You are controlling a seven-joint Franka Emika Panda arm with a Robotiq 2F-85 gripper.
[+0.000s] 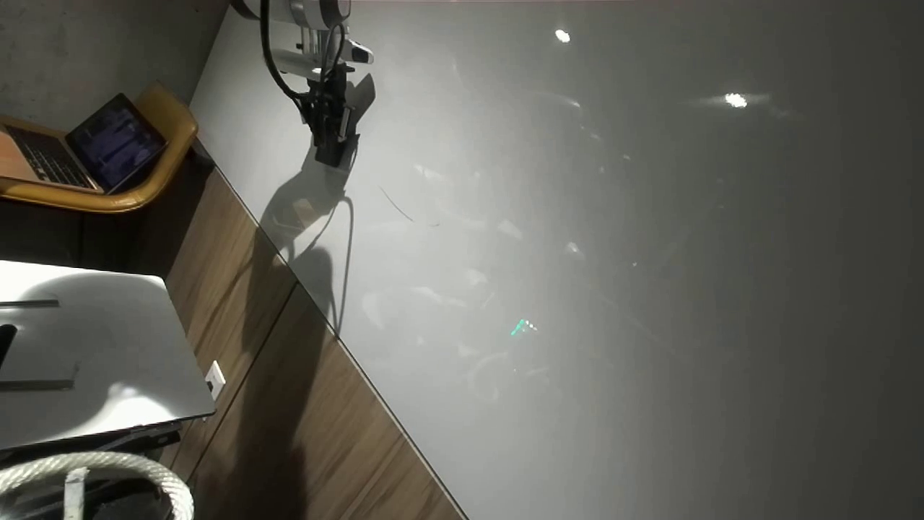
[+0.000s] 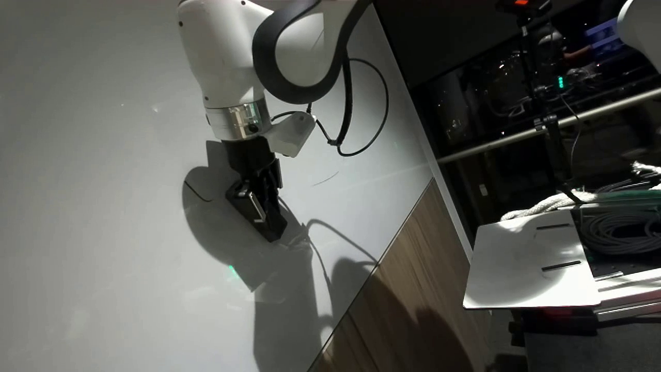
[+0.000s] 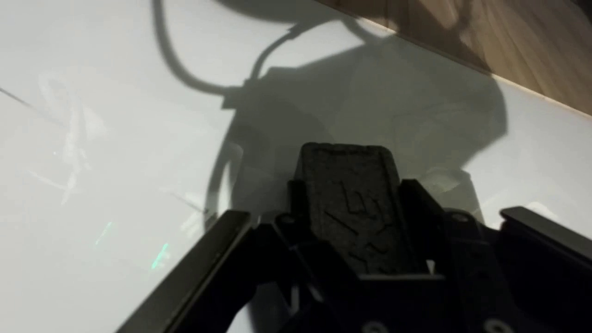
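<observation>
A dark, worn rectangular block [image 3: 354,208] with scratch-like lines on its face is clamped in my gripper [image 3: 351,189]. Both black fingers press its sides, and its far end sticks out beyond them. In both exterior views the gripper [image 1: 332,130] [image 2: 258,204] appears black, with the block [image 2: 274,231] dark at its tip. Below it spreads a glossy white surface [image 1: 548,238], where the arm throws a broad shadow. The block does not touch that surface. Faint smears and a thin dark line [image 1: 396,204] mark the surface near the gripper.
Wood panelling [image 1: 361,426] borders the white surface along a slanted edge. Beyond it are a laptop [image 1: 115,148] on an orange chair [image 1: 172,119], a grey plate [image 1: 94,339] [image 2: 526,258] and pale rope [image 1: 101,462]. A loose black cable [image 2: 384,111] loops beside the arm.
</observation>
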